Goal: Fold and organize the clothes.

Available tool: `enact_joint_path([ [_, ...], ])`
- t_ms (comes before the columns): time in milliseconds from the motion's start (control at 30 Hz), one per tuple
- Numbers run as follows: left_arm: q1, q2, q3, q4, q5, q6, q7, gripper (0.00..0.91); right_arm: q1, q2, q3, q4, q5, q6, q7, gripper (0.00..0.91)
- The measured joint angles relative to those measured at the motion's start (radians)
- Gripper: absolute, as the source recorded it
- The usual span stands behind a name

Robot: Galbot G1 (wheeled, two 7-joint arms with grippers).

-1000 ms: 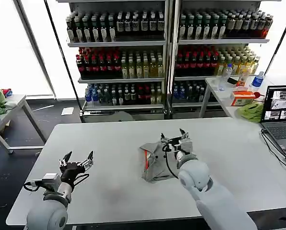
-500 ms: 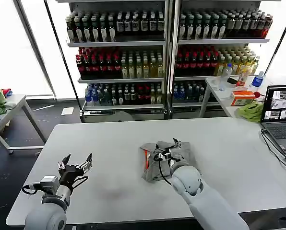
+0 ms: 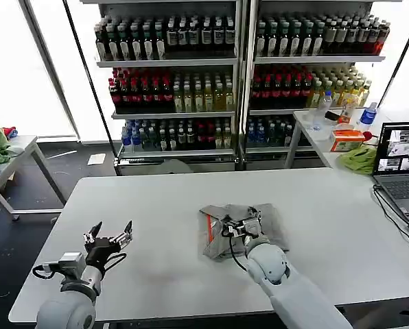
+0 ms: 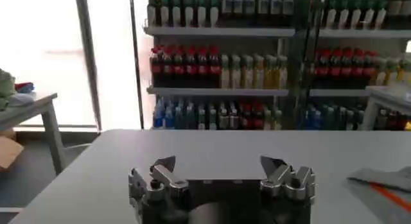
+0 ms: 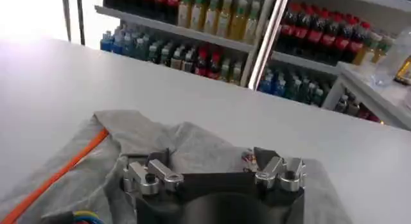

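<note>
Seeing one grey shirt [image 3: 228, 229] bunched mid-desk [image 3: 149, 205], orange strip at its 9 o'clock edge. Our right gripper [image 3: 243, 224] sits on top of the cloth, fingers spread, nothing clamped; the arm hides the shirt's near edge. Our left gripper [image 3: 109, 238] hovers at 8 o'clock off the shirt, well apart, fingers wide and empty.

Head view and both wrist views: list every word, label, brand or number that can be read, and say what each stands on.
No text can be read.
Bottle labels on the shelves: too small to read.
Laptop screen: picture tiles, no legible words.
Orange box on the side table: print too blurred.
Chest print on the grey shirt, under the right gripper: coloured marks, not legible.
The left gripper carries no marking.
</note>
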Motion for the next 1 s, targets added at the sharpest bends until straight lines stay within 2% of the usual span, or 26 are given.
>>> enact_joint_path([
  [167,-0.001,-0.002,-0.004,-0.005,0.000,0.000,0.001,0.907,-0.010,0.002,0.025,0.014,0.005,0.005,-0.005,0.907],
  [367,0.008,-0.017,-0.021,-0.026,-0.006,-0.007,-0.004,0.907,-0.027,-0.007,0.093,0.099,0.003,0.003,-0.012,0.907],
  [733,0.005,-0.039,-0.045,-0.072,-0.009,-0.035,-0.008,0.907,-0.101,-0.081,0.274,0.297,0.003,0.001,0.012,0.907],
  [1000,0.001,-0.042,-0.045,-0.085,-0.009,-0.051,-0.006,0.907,-0.187,-0.097,0.392,0.379,0.008,0.000,0.021,0.907],
])
